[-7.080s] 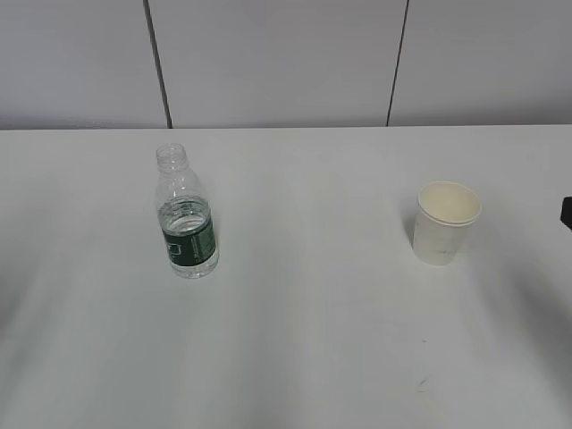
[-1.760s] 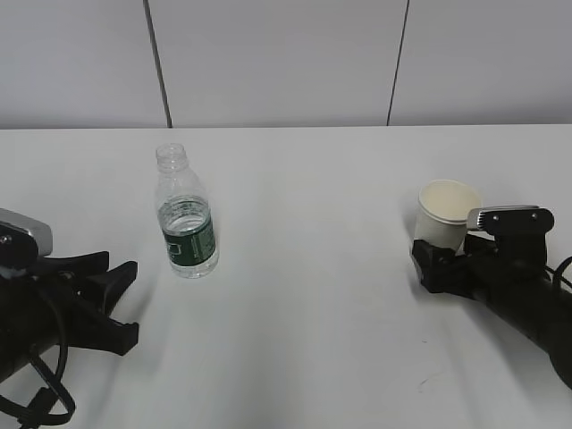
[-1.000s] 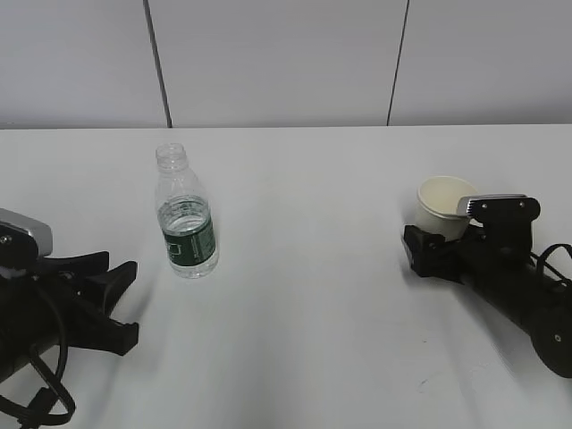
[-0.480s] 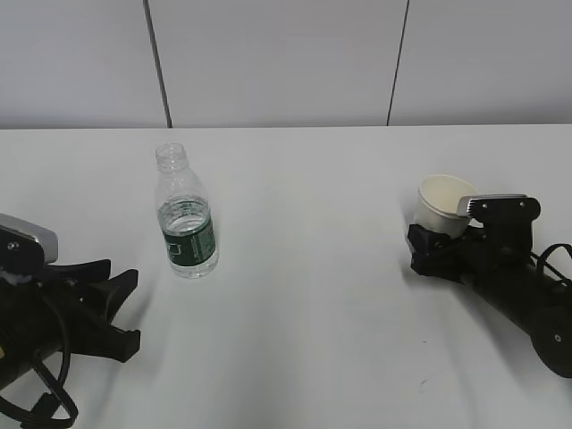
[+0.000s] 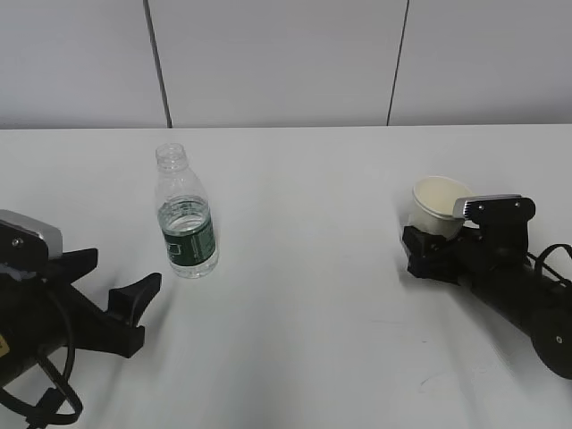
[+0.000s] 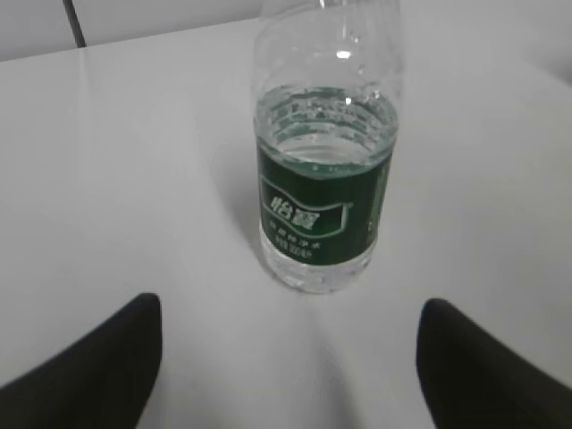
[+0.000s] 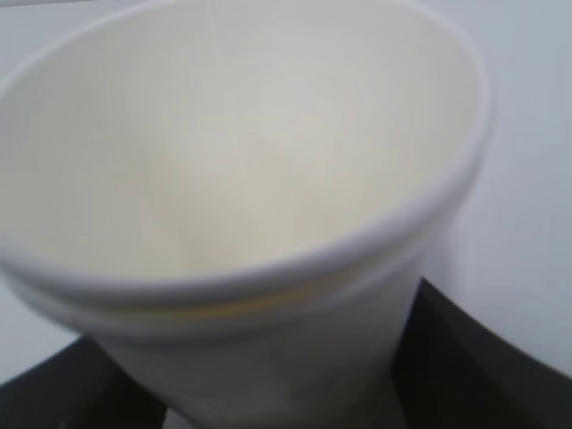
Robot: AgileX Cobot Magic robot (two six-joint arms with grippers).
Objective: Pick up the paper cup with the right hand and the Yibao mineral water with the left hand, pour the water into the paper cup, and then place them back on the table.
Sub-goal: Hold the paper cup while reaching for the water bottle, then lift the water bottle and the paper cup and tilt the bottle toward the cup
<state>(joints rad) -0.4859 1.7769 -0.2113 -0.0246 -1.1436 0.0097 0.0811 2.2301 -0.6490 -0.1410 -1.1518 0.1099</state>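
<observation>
The Yibao mineral water [image 5: 187,217], a clear uncapped bottle with a dark green label, stands upright on the white table [image 5: 295,322] at the left. My left gripper [image 5: 114,275] is open and low on the table, just short of the bottle on its near left. In the left wrist view the bottle [image 6: 323,192] stands ahead between the two spread black fingers [image 6: 94,371], apart from both. The paper cup [image 5: 437,206] sits at the right, tilted a little. My right gripper [image 5: 426,250] is shut on its lower wall. In the right wrist view the cup [image 7: 241,179] fills the frame, with black fingers [image 7: 456,366] against both sides.
A small dark scuff mark [image 5: 423,382] lies on the table in front of the right arm. A grey panelled wall [image 5: 286,63] runs behind the table's far edge. Black cables [image 5: 40,407] loop under the left arm at the lower left corner.
My left gripper has moved forward and right, closer to the bottle, still open. My right gripper has come far left and down to the cup, which now leans a little.
</observation>
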